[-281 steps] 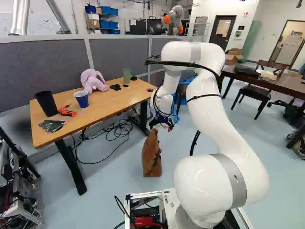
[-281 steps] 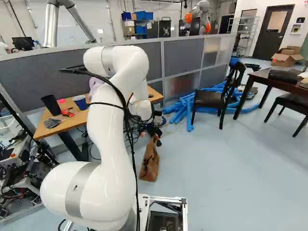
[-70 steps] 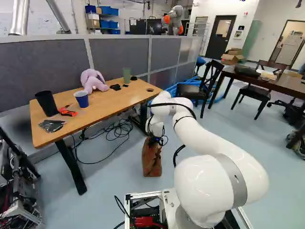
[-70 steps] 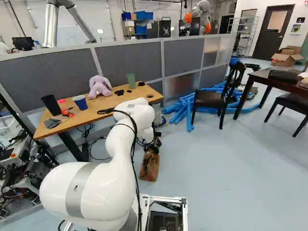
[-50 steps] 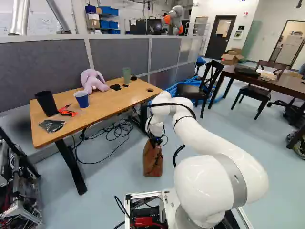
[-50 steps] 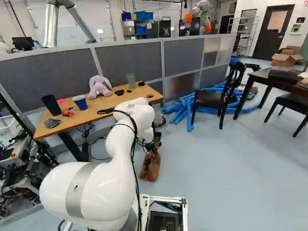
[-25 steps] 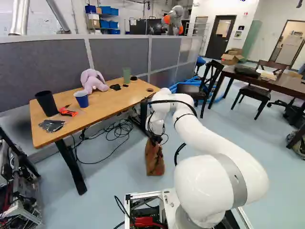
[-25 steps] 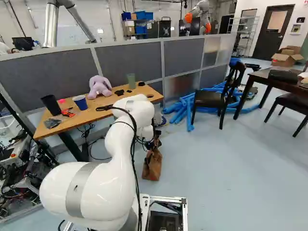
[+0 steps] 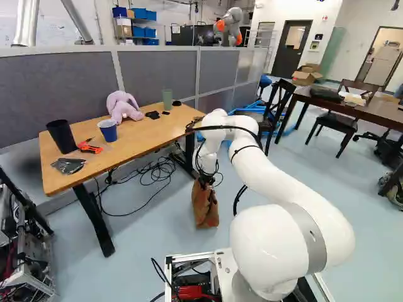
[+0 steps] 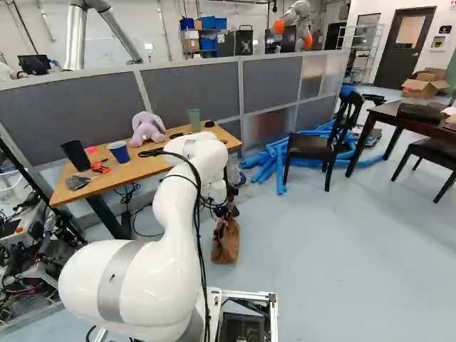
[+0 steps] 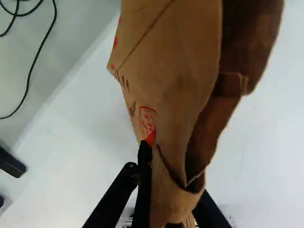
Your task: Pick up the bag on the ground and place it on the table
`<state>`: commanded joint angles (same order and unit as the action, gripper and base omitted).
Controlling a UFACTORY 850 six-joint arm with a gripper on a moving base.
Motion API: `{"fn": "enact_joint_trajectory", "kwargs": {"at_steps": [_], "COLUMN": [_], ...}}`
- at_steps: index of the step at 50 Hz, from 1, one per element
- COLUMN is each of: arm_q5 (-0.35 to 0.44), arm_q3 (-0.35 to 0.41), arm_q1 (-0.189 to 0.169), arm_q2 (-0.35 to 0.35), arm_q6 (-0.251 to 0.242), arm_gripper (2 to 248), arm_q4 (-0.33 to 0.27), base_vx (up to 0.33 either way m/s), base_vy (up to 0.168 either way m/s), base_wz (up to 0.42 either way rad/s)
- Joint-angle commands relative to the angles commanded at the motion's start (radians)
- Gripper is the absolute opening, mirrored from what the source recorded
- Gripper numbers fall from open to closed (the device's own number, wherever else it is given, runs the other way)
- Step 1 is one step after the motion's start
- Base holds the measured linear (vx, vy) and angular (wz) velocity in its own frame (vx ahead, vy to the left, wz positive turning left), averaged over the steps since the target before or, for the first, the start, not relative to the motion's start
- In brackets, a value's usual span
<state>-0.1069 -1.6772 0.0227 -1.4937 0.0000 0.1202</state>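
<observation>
Evidently, the gripper [image 9: 205, 180] grasps the paper bag [image 9: 206, 207] by its upper end; the bag hangs at six o'clock beneath, long axis near upright. The table [image 9: 143, 136] lies toward ten o'clock in the left base view, requiring lift before swing.

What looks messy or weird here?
The paper bag is crumpled where the gripper pinches it. Black cables lie tangled by the table, and blue tubes are heaped on the floor by a chair.
</observation>
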Motion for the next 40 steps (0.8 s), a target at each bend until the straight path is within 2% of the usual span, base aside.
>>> {"fn": "enact_joint_trajectory", "kwargs": {"at_steps": [40], "arm_q5": [0.0], "arm_q3": [0.134], "arm_q1": [0.0], "arm_q2": [0.149], "arm_q6": [0.0], "arm_gripper": [18], "arm_q4": [0.0], "base_vx": [0.0], "base_vy": [0.0], "base_wz": [0.0]}}
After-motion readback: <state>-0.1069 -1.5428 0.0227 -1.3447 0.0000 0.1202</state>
